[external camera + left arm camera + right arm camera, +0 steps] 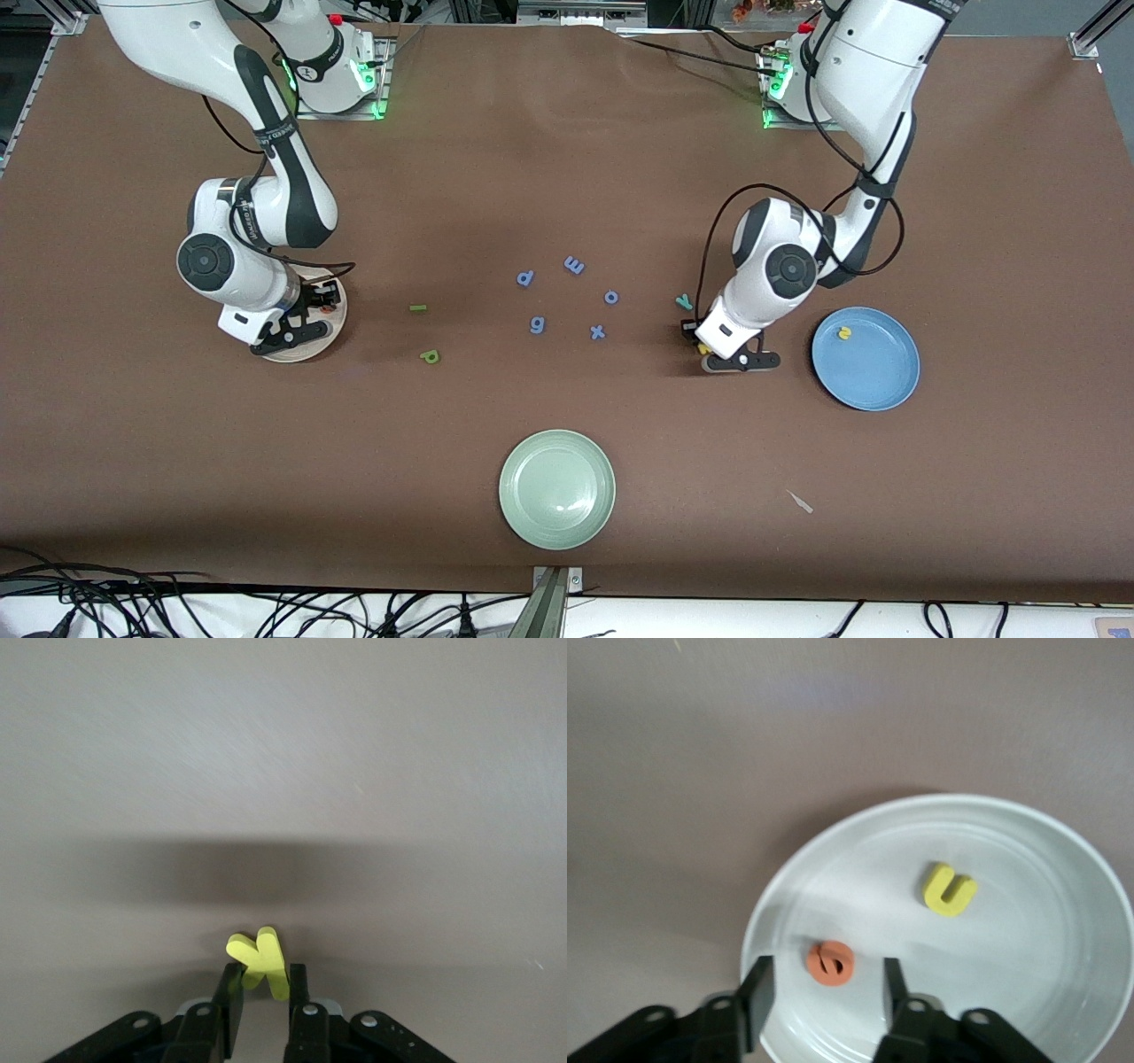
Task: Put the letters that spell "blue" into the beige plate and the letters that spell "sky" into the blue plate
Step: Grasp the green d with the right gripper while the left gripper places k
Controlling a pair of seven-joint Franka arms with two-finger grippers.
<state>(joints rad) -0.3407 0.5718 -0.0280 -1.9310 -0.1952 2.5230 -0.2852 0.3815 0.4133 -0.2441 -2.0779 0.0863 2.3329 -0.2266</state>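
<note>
Letters split between plates: orange e (830, 963) and yellow u (950, 889) lie in the beige plate (1063, 992), yellow s (845, 333) in the blue plate (877, 377). Left gripper (263, 992), low at the surface (567, 177) beside the blue plate, has its fingers pinching the yellow k (260, 961) — seen clearly only from the left wrist. Right gripper (824, 988) hovers over the beige plate, fingers parted around the e.

Left gripper (261, 992): low at the left arm's end of the table, fingers clamped on the yellow k.
Right gripper (824, 992): low at the right arm's end, fingers parted.
</note>
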